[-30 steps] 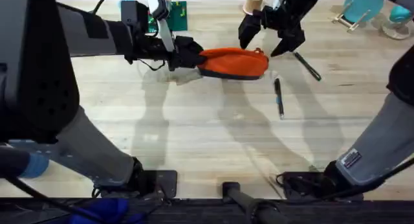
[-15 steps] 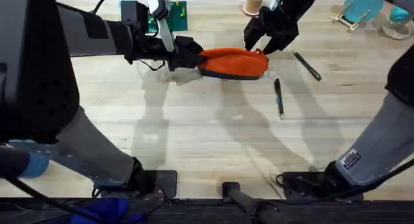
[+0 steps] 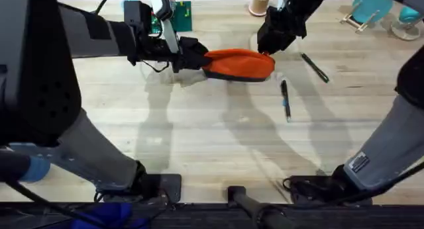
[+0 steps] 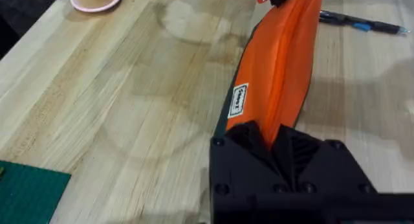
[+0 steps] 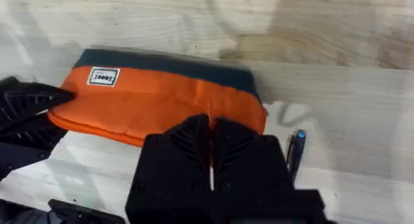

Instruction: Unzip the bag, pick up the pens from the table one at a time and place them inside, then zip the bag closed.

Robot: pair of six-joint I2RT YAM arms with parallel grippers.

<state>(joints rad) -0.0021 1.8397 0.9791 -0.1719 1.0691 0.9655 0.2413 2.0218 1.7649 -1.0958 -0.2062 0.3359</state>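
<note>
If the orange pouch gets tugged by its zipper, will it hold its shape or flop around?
Probably floppy: the bag is soft fabric that creases where the left pincer pinches its end. It looks flat, so likely light and apt to slide on the smooth table unless held. The right pincer is closed at the zipper end.

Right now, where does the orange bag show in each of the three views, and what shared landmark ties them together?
Overhead: the bag is held above the table, upper middle, between the two grippers.
Left wrist: the bag runs away from the left gripper, which clamps its near end.
Right wrist: the bag lies crosswise beyond the right gripper.
Shared landmark: the small white label on the bag's side, seen by both wrist cameras.
</note>
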